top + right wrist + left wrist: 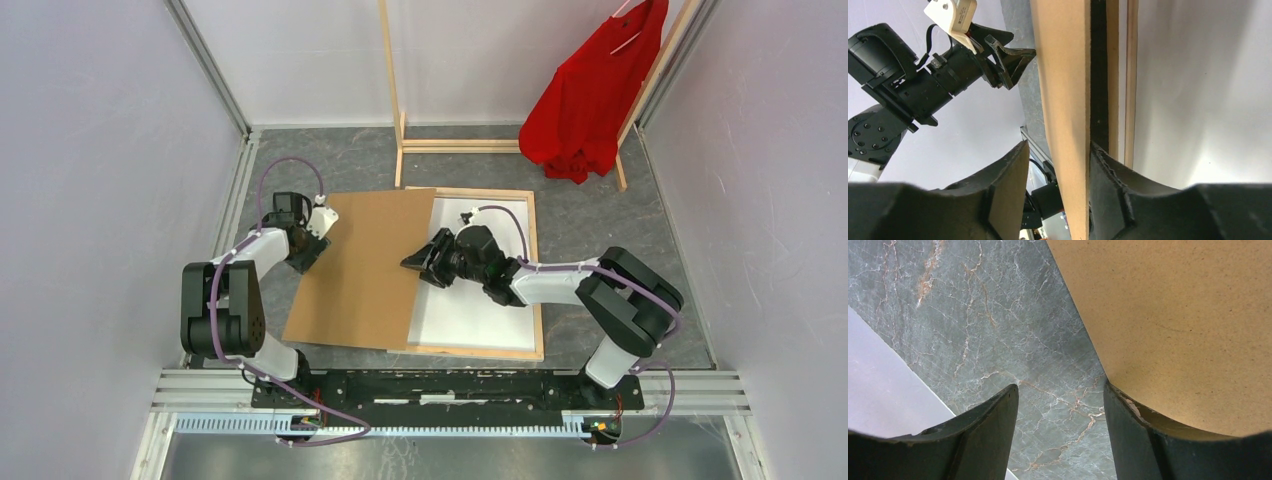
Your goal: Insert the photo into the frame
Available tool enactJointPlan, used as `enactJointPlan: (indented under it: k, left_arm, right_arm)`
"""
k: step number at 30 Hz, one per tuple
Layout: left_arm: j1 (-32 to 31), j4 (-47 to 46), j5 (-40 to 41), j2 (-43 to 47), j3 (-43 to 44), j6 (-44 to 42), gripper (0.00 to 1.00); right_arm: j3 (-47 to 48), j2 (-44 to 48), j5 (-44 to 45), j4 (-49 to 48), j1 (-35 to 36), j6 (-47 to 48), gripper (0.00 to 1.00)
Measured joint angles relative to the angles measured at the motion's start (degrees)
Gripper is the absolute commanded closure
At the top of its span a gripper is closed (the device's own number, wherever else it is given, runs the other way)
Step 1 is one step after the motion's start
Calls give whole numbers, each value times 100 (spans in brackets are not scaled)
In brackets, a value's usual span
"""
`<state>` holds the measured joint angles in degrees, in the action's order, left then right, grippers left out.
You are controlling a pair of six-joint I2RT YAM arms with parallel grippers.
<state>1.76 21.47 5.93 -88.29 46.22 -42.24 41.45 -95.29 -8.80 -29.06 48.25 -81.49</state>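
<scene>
Brown board faces up: the photo (pixel 365 265) lies back side up and skewed on the grey marbled table (pixel 600 220). Its right part overlaps the left side of the frame (pixel 480 315), which lies flat with a white panel inside its light wood rim. The photo's left part hangs out over the table.

My right gripper (pixel 422 263) sits at the photo's right edge, over the frame's white panel. In my right wrist view the board's edge runs between my fingers (pixel 1113 190). One finger lies against its dark underside, and a gap shows between the other finger and the brown back, so the jaws are parted around the edge rather than pinched on it. That edge stands a little off the frame.

My left gripper (pixel 318 240) is at the photo's far left edge, about midway along it. Its jaws are apart with bare table between them. The board's rim crosses over one fingertip, and nothing is clamped.

Behind the frame stands a wooden clothes rack (pixel 395 90) with a red shirt (pixel 590 90) hanging from it.
</scene>
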Motion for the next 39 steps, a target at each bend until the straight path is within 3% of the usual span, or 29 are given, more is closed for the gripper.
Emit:
enactJointPlan:
  k: [4, 7, 9, 11, 14, 17, 24, 30, 35, 39]
  left_arm:
    - [0, 11, -4, -2, 4, 0, 28]
    - [0, 55, 9, -2, 35, -2, 11]
    - [13, 103, 57, 9, 85, -7, 1]
    - [37, 459, -149, 111, 243, -4, 0]
    - [-33, 1659, -1080, 732, 664, -61, 0]
    - [-37, 2277, -1974, 1738, 1165, -424, 0]
    - [-83, 3842, -3674, 4402, 1475, -2297, 0]
    - [-98, 5233, -4144, 5359, 1073, -3665, 0]
    - [-98, 5598, -4315, 5934, 841, -4301, 0]
    - [-98, 5005, -4500, 6301, 490, -4304, 4]
  right_arm:
    - [42, -55, 0, 50, 0, 57, 84]
    - [136, -85, 2, 72, 0, 92, 100]
    - [162, -87, -22, 37, -37, 85, 100]
    - [190, -79, -39, 50, -68, 81, 100]
    - [256, 66, 2, 339, -74, -15, 100]
    - [286, 393, 50, 660, -94, -188, 100]
    - [282, 1084, 459, 1034, -238, -946, 100]
    - [144, 1235, 658, 855, -411, -1596, 100]
    - [310, 1165, 577, 863, -400, -1753, 100]
    - [505, 1165, 472, 855, -358, -1792, 100]
